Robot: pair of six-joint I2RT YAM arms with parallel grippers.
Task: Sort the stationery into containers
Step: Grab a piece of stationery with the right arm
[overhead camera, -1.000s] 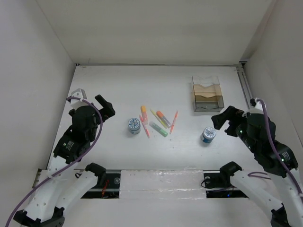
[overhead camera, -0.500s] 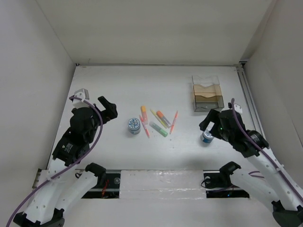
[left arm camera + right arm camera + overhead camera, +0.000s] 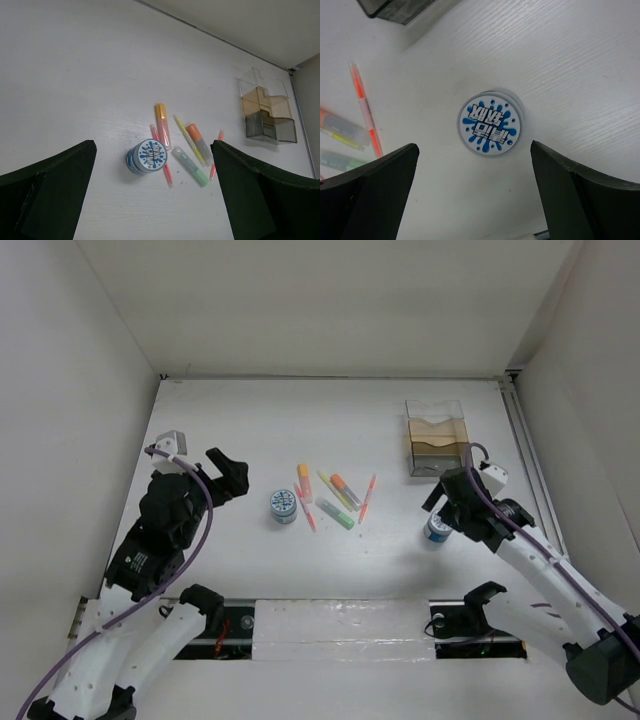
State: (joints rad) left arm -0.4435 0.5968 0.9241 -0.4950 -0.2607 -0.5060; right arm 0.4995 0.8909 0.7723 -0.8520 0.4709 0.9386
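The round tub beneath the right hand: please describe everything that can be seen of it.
The round tub is small and low, plastic by its look, its white lid printed with a blue splash and lettering. It stands upright on the white table, lid on, near the clear organizer and apart from the orange pen. The right hand hangs above it, fingers wide open either side, not touching it.

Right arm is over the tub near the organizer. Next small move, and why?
Probably lower the right end effector straight down over the blue-and-white tub. Its jaws stand open and empty, and in the wrist view the tub stands lid-up, roughly centred between the fingers, so a short descent should let them straddle it before closing.
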